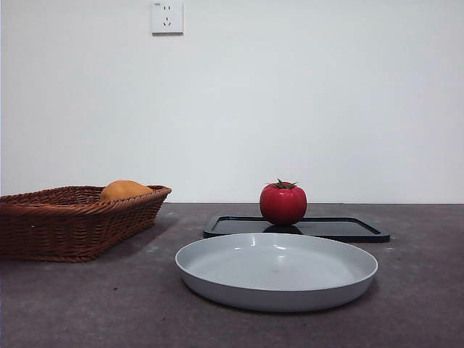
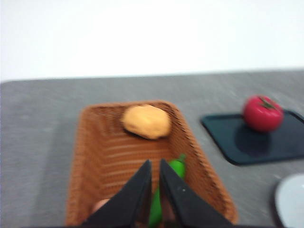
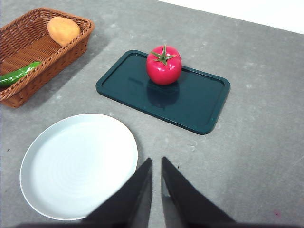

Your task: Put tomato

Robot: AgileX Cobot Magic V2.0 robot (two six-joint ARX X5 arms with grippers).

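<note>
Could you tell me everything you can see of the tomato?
The tomato is round, glossy and bright red, with a small dark green leafy stem on top. It stands upright, stem up, on the dark tray, which shows its reflection. Only the tray touches it; neither gripper is near it. It looks whole and unmarked.
</note>
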